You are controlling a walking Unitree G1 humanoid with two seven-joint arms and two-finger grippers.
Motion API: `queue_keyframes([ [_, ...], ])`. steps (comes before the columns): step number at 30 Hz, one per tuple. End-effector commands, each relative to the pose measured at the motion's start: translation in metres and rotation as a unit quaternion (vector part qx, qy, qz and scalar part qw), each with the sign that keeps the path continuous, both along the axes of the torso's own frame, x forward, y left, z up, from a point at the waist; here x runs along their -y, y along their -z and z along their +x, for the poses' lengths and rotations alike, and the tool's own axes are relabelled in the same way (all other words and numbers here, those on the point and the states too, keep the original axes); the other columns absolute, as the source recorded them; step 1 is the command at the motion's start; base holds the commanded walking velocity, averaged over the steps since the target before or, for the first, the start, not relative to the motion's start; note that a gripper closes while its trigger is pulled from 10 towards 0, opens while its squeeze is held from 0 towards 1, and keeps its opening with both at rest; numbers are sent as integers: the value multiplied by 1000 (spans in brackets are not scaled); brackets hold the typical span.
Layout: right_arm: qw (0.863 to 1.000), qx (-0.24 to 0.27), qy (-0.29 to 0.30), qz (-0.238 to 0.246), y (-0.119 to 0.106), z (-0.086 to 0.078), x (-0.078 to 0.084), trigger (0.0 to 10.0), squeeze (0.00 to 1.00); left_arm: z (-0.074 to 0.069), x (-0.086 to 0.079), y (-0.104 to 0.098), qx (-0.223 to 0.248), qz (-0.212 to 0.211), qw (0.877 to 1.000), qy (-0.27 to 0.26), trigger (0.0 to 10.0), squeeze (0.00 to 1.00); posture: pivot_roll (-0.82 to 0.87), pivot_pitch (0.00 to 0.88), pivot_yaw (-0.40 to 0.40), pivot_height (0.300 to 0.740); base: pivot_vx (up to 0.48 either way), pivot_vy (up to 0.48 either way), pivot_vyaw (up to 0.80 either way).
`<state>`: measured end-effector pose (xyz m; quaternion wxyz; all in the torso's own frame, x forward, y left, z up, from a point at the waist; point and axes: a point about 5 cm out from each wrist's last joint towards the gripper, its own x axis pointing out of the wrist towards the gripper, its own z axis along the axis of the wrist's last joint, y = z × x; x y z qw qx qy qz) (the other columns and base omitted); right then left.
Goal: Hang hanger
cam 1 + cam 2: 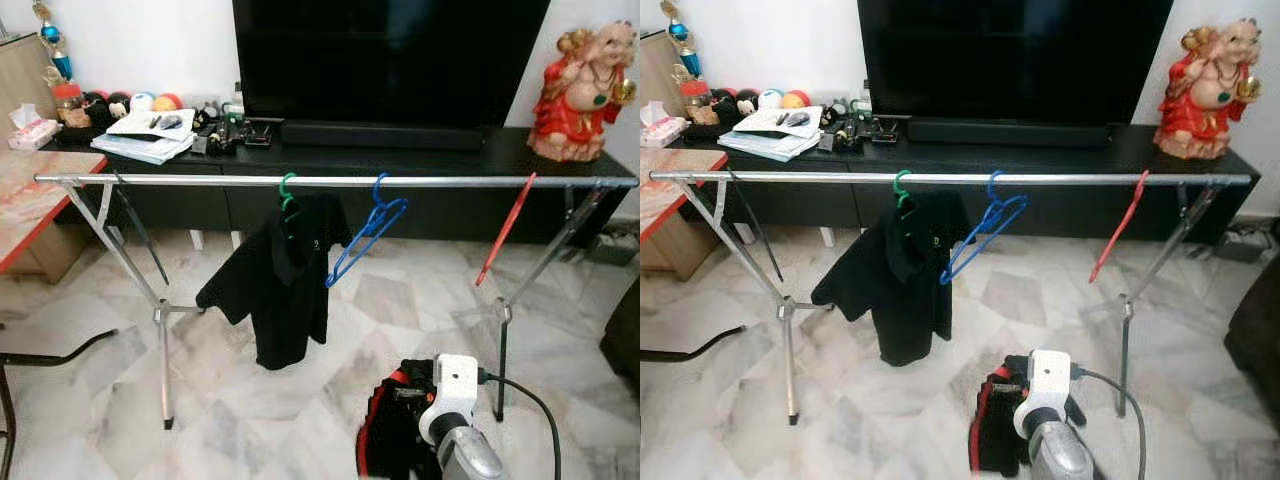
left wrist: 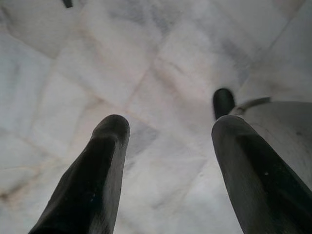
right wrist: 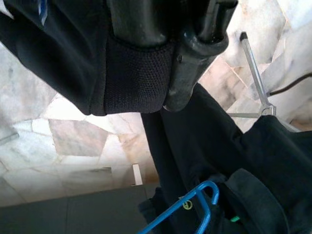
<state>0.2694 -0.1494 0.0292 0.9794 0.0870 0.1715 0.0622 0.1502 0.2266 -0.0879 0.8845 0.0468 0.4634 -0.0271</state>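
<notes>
Standing before the metal rail (image 1: 330, 181), carrying a dark garment (image 1: 392, 432) with red trim low at the right side. Right end effector (image 3: 165, 68) clamping on this black fabric; hanger inside it not clearly visible. Left end effector (image 2: 165, 161) hanging idle over the marble floor (image 2: 146, 63), fingers apart. Probably still approaching; next needing to lift toward the free gap between blue hanger (image 1: 366, 231) and red hanger (image 1: 505, 228).

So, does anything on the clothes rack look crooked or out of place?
Yes. The blue hanger hangs empty and tilted, and the red hanger slants steeply off the rail. The black shirt droops lopsided from its green hanger.
</notes>
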Motion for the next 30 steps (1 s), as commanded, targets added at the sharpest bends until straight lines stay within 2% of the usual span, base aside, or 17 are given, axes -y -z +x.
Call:
queue_keyframes([
  [1,1000,3,10,2,-1,0,3,10000,0,-3,1,2,-6,-1,1000,-1,10000,0,57,20,40,740,0,0,0],
  [30,999,9,48,-1,-3,4,12,10000,0,-4,1,2,-7,-3,1000,0,10000,0,64,25,37,740,0,0,0],
])
